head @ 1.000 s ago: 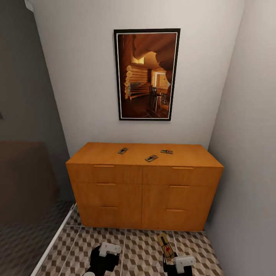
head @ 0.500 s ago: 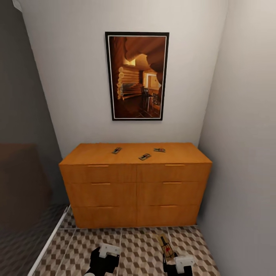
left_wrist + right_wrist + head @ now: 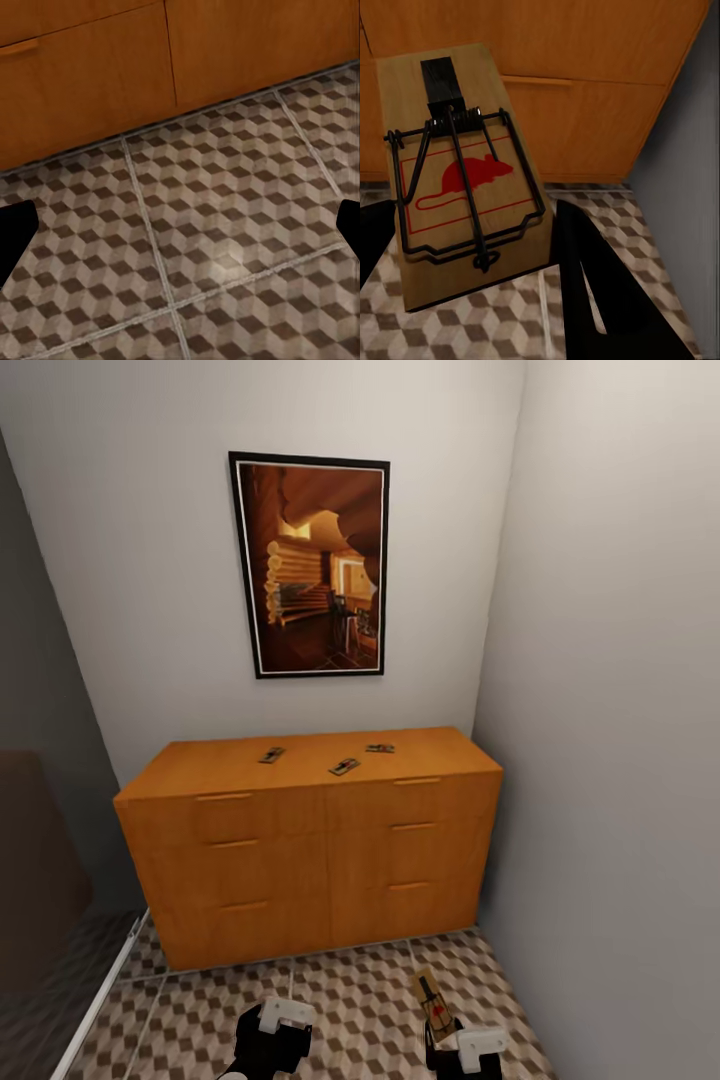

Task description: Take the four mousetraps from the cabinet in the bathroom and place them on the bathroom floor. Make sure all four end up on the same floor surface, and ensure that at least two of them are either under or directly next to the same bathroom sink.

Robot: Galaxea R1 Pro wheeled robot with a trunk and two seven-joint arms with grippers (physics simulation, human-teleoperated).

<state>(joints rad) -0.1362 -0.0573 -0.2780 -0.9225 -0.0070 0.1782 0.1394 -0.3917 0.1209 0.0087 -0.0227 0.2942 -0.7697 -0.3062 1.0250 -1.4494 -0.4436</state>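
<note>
Three mousetraps (image 3: 344, 767) on the cabinet (image 3: 300, 850) (tiny) lack discernible detail.

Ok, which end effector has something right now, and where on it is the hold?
The right end effector holds a mousetrap by the lower end of its wooden board, its fingers at both side edges. The left end effector is open and empty.

I see the cabinet (image 3: 310, 840) ahead of me against the back wall, its right end close to the side wall (image 3: 620, 710), with a framed picture (image 3: 312, 565) hanging above it. Three mousetraps (image 3: 344, 767) lie on its top, around the middle, spread apart. The bathroom floor (image 3: 350, 1000) runs from its foot toward me, and a fourth mousetrap (image 3: 434, 1006) sits above the floor at my right gripper (image 3: 452, 1040), with my left gripper (image 3: 272, 1038) beside it to the left.
</note>
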